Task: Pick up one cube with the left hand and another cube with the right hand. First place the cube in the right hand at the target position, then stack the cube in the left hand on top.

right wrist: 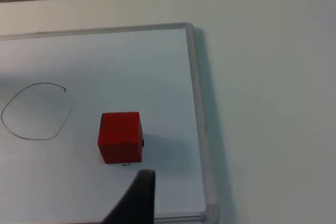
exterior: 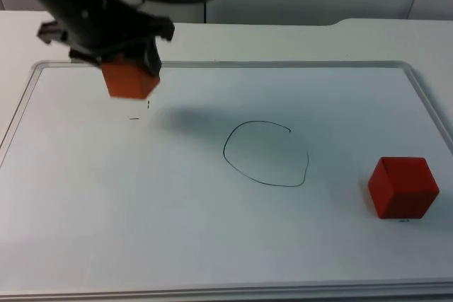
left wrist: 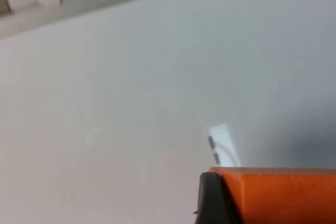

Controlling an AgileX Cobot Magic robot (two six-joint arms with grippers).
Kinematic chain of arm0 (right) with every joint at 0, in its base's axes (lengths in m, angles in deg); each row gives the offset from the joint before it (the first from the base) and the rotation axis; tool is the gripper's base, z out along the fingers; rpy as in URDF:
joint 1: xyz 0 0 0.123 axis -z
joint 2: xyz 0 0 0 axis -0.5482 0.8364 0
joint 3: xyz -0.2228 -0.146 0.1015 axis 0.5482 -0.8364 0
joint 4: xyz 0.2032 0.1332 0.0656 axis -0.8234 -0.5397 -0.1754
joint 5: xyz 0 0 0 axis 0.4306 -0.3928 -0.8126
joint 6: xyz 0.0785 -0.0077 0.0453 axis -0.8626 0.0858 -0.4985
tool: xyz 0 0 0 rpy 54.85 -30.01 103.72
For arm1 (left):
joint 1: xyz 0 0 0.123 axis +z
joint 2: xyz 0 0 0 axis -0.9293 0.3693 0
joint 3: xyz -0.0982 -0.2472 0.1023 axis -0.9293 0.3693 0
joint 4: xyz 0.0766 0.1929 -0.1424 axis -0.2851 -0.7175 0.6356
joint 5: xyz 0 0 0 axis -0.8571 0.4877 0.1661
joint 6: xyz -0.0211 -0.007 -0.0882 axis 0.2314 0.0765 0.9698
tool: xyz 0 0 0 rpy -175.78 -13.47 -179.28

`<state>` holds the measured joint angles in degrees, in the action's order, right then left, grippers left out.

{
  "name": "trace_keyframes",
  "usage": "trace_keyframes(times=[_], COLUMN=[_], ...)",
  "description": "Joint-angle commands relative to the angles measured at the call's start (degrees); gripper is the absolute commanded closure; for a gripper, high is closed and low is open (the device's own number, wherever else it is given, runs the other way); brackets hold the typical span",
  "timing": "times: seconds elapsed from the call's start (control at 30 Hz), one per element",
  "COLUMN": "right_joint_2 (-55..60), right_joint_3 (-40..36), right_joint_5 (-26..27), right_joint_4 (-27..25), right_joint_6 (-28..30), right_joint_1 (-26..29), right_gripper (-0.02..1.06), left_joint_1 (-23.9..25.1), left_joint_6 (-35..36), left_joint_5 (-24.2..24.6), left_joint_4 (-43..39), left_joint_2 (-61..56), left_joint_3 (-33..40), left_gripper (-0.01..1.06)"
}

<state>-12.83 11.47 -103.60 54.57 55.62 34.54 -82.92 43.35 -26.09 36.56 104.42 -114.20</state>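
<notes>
**Left jaws hold orange cube aloft; red cube rests on whiteboard**

Top view: the left gripper (exterior: 127,68) hangs above the whiteboard (exterior: 212,245) toward ten o'clock, jaws clamped on the orange cube (exterior: 129,81). A drawn circle (exterior: 266,153) lies at the middle. The red cube (exterior: 403,187) sits at four o'clock, apart from the circle.

Left wrist view: the orange cube (left wrist: 278,195) touches a black fingertip (left wrist: 212,200).

Right wrist view: the red cube (right wrist: 121,137) rests on the whiteboard (right wrist: 157,66), beside the circle (right wrist: 35,111). Of the right gripper one fingertip (right wrist: 137,200) shows; its jaws stand open.

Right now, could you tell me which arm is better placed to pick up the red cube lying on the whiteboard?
The right arm. The red cube lies on the board's right side, near the right gripper's fingertip, while the left gripper holds the orange cube far across the board.
</notes>
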Motion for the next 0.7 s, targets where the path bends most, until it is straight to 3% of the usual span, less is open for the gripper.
trace_keyframes(times=[0.0, 0.3, 0.6, 0.67], right_joint_2=[-0.24, -0.24, -0.24, -0.24], right_joint_3=[-0.44, -0.44, -0.44, 0.05], right_joint_5=[0.54, 0.54, 0.52, 0.40], right_joint_4=[0.21, 0.10, -2.14, -6.57], right_joint_6=[0.00, 0.00, 1.04, 4.58], right_joint_1=[0.39, 0.39, 0.39, 0.39], right_gripper=[-0.01, -0.01, 0.00, 0.02], left_joint_1=[-0.49, -0.49, -0.49, -0.49], left_joint_6=[0.77, 1.06, 9.87, 14.55], left_joint_5=[1.75, 5.78, 5.86, 6.33], left_joint_4=[-0.22, -4.63, -17.37, -21.29], left_joint_2=[-5.63, -33.04, -60.56, -67.71], left_joint_3=[-0.99, 2.61, 22.12, 29.06], left_gripper=[1.05, 1.05, 1.05, 1.05])
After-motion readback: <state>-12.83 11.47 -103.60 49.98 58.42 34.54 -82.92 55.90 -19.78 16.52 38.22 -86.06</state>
